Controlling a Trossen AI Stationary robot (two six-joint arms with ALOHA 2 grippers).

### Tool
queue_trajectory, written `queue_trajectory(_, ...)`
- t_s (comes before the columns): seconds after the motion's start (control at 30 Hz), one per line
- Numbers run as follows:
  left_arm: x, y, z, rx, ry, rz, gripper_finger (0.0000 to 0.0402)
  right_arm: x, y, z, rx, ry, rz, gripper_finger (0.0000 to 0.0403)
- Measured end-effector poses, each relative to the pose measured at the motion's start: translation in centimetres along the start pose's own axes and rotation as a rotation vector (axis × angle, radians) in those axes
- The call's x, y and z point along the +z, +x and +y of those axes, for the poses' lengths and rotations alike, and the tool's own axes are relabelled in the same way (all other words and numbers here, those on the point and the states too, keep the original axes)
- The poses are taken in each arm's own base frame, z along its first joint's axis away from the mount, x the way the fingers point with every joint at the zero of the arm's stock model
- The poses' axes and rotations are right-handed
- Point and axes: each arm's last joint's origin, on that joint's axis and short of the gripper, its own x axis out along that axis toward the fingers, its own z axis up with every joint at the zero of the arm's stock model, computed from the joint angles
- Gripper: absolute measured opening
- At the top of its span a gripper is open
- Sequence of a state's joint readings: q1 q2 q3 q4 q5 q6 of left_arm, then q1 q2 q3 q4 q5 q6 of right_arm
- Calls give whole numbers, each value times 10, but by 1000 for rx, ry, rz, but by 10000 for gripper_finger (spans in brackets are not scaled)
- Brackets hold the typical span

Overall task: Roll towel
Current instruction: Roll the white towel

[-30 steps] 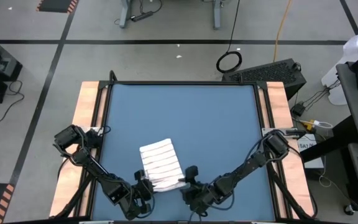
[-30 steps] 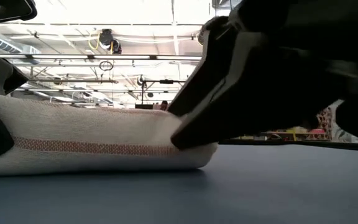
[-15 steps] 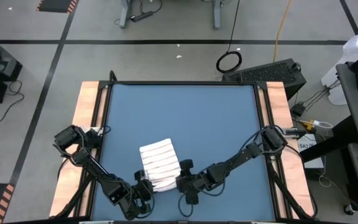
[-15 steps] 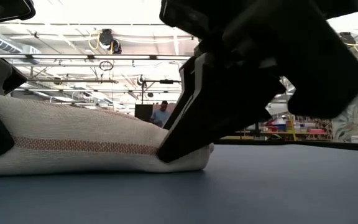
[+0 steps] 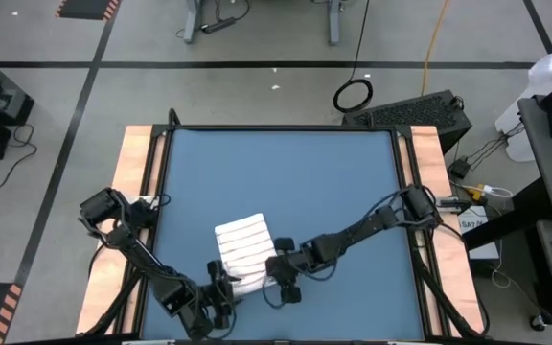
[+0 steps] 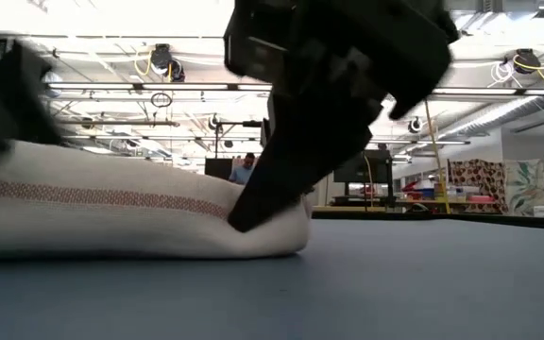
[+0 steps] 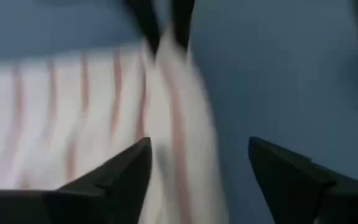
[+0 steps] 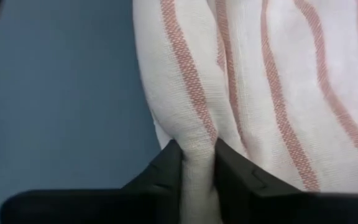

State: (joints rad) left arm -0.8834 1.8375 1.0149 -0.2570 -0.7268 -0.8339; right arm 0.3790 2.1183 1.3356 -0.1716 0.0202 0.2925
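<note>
Blue surface (image 5: 286, 182), wood strips down both sides. Both dark arms reach in from the near corners and meet at the near middle.

Towel (image 5: 246, 251) lies on the blue top near its front edge, a little left of centre: folded to a thick white bundle with narrow reddish stripes, its near edge bunched where the hands work. From table height it reads as a low rounded mound (image 6: 111, 212) with one red band along its side.

Right hand (image 5: 278, 271) is at the towel's near right corner, pressed together and pinching a ridge of cloth between its dark fingers (image 8: 166, 171).

Left hand (image 5: 220, 287) is at the towel's near left edge, spread wide, fingers (image 7: 120, 177) apart over the striped cloth, gripping nothing.
</note>
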Motion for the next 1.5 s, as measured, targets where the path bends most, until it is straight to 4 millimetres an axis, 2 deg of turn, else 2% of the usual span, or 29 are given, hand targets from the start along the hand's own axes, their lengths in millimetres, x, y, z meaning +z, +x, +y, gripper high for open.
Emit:
queue_trajectory(0.13, 8, -8, -9, 36, 153, -109, 292, 5, -1, -13, 144, 179, 43, 45)
queue_trajectory(0.3, 12, -9, -14, 22, 165, -153, 295, 10, -2, -28, 265, 350, 85, 55)
queue_trajectory(0.47, -1, -2, -14, 40, 210, -122, 295, 11, -2, -36, 292, 385, 97, 62)
queue_trajectory(0.63, -13, 5, -10, 65, 247, -62, 291, 11, -2, -36, 312, 437, 114, 63)
queue_trajectory(0.97, -25, 7, 1, 113, 197, 16, 226, 11, -2, -35, 312, 411, 103, 63)
queue_trajectory(1.1, -29, 8, 3, 95, 156, 28, 193, 12, -2, -29, 287, 352, 69, 66)
queue_trajectory(1.2, -31, 10, 4, 86, 138, 20, 170, 14, -8, -22, 261, 301, 38, 82)
queue_trajectory(1.37, -36, 11, 6, 62, 126, 29, 141, 16, -32, 4, 201, 202, -15, 139)
queue_trajectory(1.5, -36, 11, 6, 51, 126, 42, 130, 12, -44, 31, 60, -9, -87, 191)
